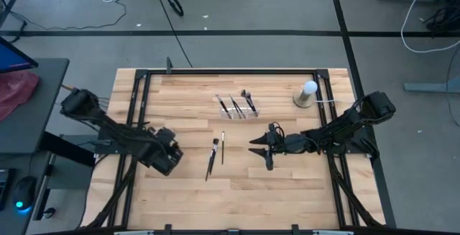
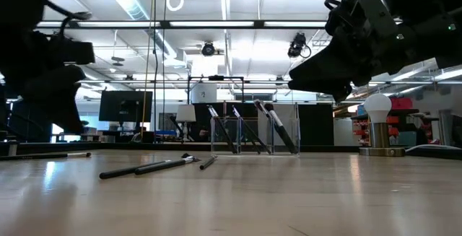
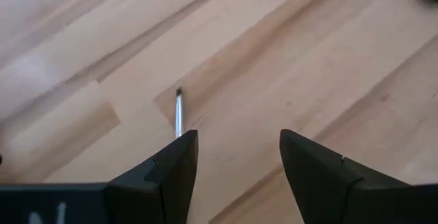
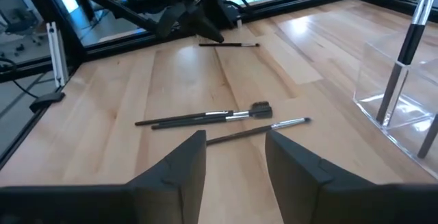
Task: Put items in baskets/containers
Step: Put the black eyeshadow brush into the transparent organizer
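Observation:
A clear organiser tray (image 1: 239,107) stands at the table's far middle, and several dark brushes (image 2: 268,129) lean upright in it. Three loose brushes lie flat on the wood in the middle: two close together (image 4: 205,118) and one beside them (image 4: 256,131); they also show in the high view (image 1: 213,156). Another brush (image 4: 229,44) lies by my left gripper, its silver end (image 3: 178,111) just ahead of one finger. My left gripper (image 1: 169,160) is open, low over the table left of the brushes. My right gripper (image 1: 261,151) is open, right of them, pointing at them.
A white ball on a tan round base (image 1: 307,93) stands at the far right, right of the organiser. A black frame (image 1: 144,106) runs along the table's edges. Bare wood lies toward the near edge (image 1: 237,199).

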You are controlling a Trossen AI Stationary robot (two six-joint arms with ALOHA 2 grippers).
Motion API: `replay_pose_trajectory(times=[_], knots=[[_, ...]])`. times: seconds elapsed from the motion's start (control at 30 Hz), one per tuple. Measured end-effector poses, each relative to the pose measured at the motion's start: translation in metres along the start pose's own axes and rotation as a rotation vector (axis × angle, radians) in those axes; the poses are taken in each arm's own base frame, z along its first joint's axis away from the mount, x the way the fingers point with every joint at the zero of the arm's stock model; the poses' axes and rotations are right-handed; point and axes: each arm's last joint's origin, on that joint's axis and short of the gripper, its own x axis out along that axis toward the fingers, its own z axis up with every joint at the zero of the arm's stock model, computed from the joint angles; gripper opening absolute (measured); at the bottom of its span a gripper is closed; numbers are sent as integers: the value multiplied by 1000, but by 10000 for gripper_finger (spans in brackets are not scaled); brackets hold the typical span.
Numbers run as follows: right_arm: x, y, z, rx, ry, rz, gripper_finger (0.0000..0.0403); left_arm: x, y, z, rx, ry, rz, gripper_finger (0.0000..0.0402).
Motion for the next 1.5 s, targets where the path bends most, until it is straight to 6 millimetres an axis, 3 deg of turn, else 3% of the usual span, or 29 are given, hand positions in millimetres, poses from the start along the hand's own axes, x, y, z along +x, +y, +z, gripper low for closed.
replay_pose_trajectory(times=[0.3, 0.57, 0.77, 1.03, 1.5], knots=[[0, 0, 0, -39, -3, 0, 152, 11, 34, -26, -83, -11, -12, 213], [0, 0, 0, -31, -1, 0, 152, 32, 46, -45, -77, -35, -88, 207], [0, 0, 0, -31, -2, 0, 152, 34, 51, -51, -6, -51, -103, 151], [0, 0, 0, -32, -2, 1, 152, 36, 55, -59, 75, -78, -152, 21], [0, 0, 0, -32, -2, 1, 152, 33, 34, -55, -18, -208, -325, 11]])
